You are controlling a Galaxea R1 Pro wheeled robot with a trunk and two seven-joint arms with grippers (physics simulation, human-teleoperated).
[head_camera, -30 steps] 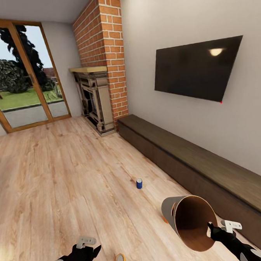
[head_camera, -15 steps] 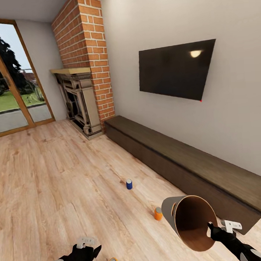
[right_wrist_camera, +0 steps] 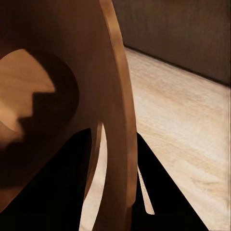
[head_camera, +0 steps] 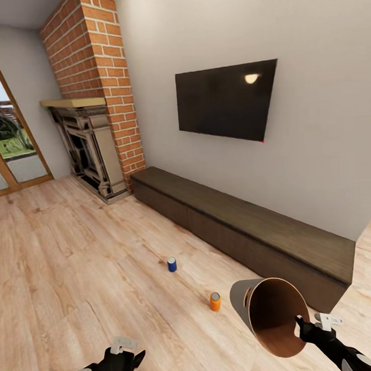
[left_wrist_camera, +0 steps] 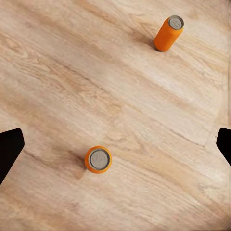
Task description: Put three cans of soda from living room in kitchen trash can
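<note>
Trash can: the tash can is held off the floor, tipped on its side, its coppery mouth facing the head camera; nothing is seen inside it.
Right gripper: the right gripper is at 5 o'clock in the head view, its fingers clenched over the can's rim, one inside and one outside (the right wrist view looks along that rim).
Left gripper: the left gripper hangs at 7 o'clock, fingers released and spread wide, holding nothing.
Near orange can: an orange can stands upright on the wood floor between and beyond the left fingers, cut by the head view's lower edge at 6 o'clock.
Second orange can: the other orange can stands just left of the trash can, apart from it.
Blue can: the blue can stands farther out, toward 12 o'clock of the orange pair.
Surroundings: a long dark bench runs along the wall under a black screen, with a brick fireplace at 10 o'clock.
</note>
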